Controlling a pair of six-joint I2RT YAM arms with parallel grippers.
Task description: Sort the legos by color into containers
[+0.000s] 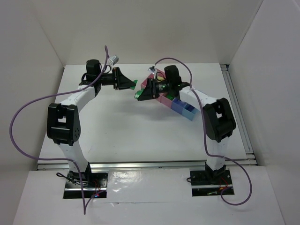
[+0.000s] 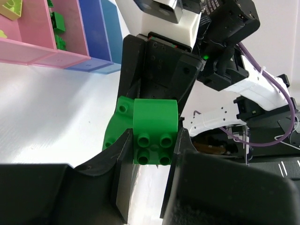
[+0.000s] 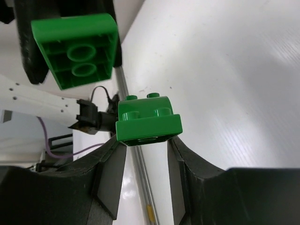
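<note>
Two bright green legos are held in the air, close together, left of the containers (image 1: pixel 165 99). My left gripper (image 2: pixel 153 140) is shut on one green lego (image 2: pixel 154 123), its studs facing the left wrist camera; the right wrist view shows its hollow underside (image 3: pixel 75 47). My right gripper (image 3: pixel 146 137) is shut on the other green lego (image 3: pixel 147 121), studs up, gripped at its lower edge. In the top view the left gripper (image 1: pixel 134 84) and right gripper (image 1: pixel 139 95) nearly meet tip to tip. The right arm hides part of the trays.
The joined trays lie at the upper left of the left wrist view: a pink tray (image 2: pixel 33 47) holds a yellow-green lego (image 2: pixel 11 8), another pink tray (image 2: pixel 72 28) holds green legos (image 2: pixel 58 22), then come blue trays (image 2: pixel 96 33). White walls enclose the table.
</note>
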